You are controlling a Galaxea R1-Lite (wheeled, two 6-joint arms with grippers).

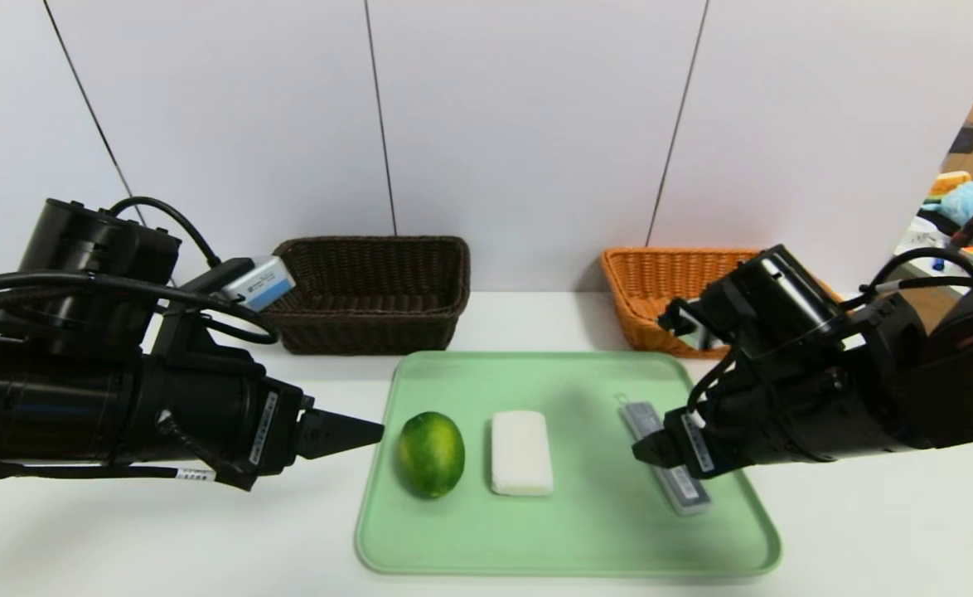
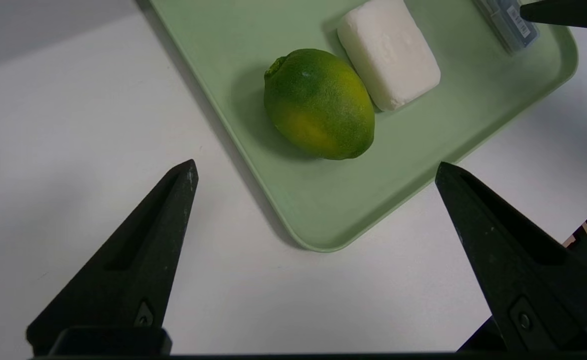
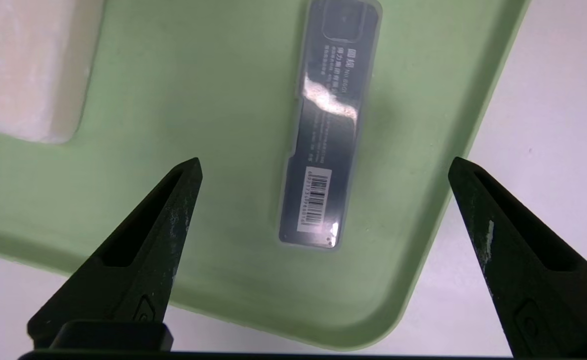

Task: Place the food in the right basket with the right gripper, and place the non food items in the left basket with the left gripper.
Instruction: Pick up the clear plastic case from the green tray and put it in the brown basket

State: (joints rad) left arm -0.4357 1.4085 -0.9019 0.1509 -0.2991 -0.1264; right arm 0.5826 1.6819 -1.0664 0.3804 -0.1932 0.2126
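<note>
Lime (image 1: 430, 454), white block (image 1: 521, 453) and flat plastic case (image 1: 667, 458) lie apart on the green tray (image 1: 569, 547). Both the left claw (image 2: 313, 170) and the right claw (image 3: 323, 165) gape wide, empty. Lime looks firm, rounded, likely to roll: grip across its middle. Case looks thin and slick: pinch its long edges.

Green lime (image 1: 430, 453), white block (image 1: 521, 453), flat case (image 1: 667, 469) (barcoded), tray-bound
</note>
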